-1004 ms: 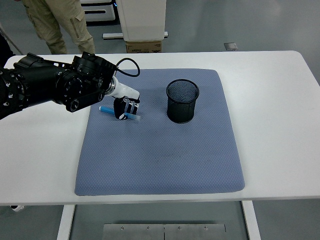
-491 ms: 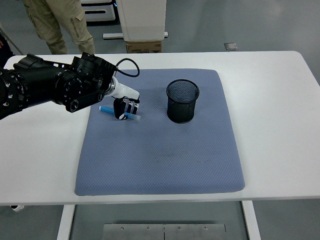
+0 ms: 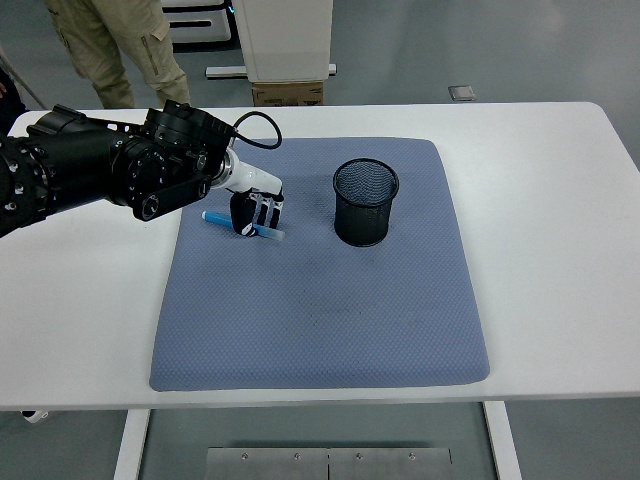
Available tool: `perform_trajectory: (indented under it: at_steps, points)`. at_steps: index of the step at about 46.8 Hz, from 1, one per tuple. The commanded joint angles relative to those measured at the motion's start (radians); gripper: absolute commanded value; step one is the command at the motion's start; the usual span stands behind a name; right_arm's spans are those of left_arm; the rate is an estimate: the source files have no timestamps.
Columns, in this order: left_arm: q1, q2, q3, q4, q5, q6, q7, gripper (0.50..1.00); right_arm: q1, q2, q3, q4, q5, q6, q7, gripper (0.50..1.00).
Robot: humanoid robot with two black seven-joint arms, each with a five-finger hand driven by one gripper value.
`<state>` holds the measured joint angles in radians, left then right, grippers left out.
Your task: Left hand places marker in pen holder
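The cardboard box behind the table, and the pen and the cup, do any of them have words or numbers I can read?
No words or numbers can be read anywhere in this picture.
Cardboard box: no print can be made out on it.
Blue marker in the left hand: no label can be made out.
Black mesh pen holder and blue mat: no print on them.

A white desk (image 3: 540,200) spans the view, and a blue-grey mat (image 3: 330,310) lies flat on its middle, its near edge close to the desk's front edge. Beyond the desk's far edge a white cabinet (image 3: 285,35) stands on the grey floor (image 3: 480,45), with a cardboard box (image 3: 288,94) at its foot. At the top left a person's legs (image 3: 120,50) in khaki trousers show, standing behind the desk.
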<state>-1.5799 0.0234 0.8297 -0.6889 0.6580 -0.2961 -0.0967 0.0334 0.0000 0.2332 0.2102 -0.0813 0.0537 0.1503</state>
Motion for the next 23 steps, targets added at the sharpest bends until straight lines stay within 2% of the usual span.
perform_trajectory:
  at_steps: [1, 11, 23]
  points:
    - [0.000, 0.000, 0.000, 0.000, 0.000, 0.000, 0.000, 0.631, 0.000, 0.000, 0.000, -0.002, 0.000, 0.000, 0.000, 1.000]
    - [0.000, 0.001, 0.000, -0.001, 0.002, -0.002, -0.003, 0.607, 0.000, 0.000, 0.000, 0.000, 0.000, 0.000, 0.000, 1.000]
    - [0.000, 0.000, 0.000, 0.000, 0.002, -0.006, -0.008, 0.528, 0.000, 0.000, 0.000, 0.000, 0.000, 0.000, 0.000, 1.000]
